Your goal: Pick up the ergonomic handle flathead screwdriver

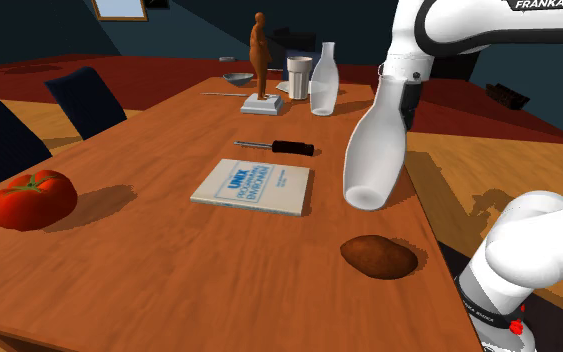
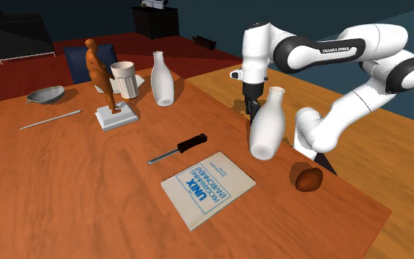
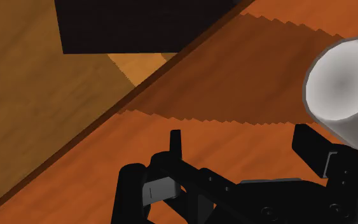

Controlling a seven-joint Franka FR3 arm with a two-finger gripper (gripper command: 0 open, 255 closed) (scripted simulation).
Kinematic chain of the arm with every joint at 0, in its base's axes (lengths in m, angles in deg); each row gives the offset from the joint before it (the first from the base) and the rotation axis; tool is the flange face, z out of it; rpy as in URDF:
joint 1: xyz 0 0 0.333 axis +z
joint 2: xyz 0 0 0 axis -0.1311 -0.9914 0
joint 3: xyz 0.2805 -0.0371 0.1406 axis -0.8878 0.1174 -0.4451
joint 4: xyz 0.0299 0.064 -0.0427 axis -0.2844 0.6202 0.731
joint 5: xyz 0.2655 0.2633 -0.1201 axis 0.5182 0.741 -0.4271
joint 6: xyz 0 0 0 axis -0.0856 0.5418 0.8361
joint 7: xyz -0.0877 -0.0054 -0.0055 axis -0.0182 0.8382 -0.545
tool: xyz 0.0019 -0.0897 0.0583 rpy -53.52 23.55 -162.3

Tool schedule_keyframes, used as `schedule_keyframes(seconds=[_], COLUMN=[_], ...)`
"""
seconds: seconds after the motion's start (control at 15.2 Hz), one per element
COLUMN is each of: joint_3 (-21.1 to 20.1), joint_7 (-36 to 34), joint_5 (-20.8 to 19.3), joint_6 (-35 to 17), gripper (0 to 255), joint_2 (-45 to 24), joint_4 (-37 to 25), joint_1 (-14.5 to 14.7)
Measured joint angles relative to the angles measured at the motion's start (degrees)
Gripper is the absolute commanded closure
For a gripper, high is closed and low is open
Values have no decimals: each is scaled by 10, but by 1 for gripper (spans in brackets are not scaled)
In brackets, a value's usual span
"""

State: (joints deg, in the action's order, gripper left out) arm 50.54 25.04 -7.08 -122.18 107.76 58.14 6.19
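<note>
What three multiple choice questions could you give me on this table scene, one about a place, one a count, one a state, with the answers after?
1. Where does the screwdriver lie?
A) on the table beside the book
B) in the jaws
C) on top of the book
2. How many white bottles stand on the table?
A) one
B) two
C) three
3. How are the jaws?
A) open
B) shut on the screwdriver
C) shut on a bottle
Answers:
1 A: it lies flat just past the book's far edge.
2 B: one stands beside the mug, one close to the jaws.
3 A: in the wrist view they stand apart, clasping nothing.
</note>
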Motion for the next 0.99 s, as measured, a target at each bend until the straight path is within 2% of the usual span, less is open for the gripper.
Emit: schedule_keyframes(seconds=[0.13,0.46,0.99], joint_3=[-2,-23,-59], joint_7=[0,-1,-9], joint_5=[0,2,-14], joint_6=[-5,-58,-118], gripper=[0,0,0], joint_2=[-10,-102,-267], joint_4=[-7,-59,-188], joint_1=[1,8,17])
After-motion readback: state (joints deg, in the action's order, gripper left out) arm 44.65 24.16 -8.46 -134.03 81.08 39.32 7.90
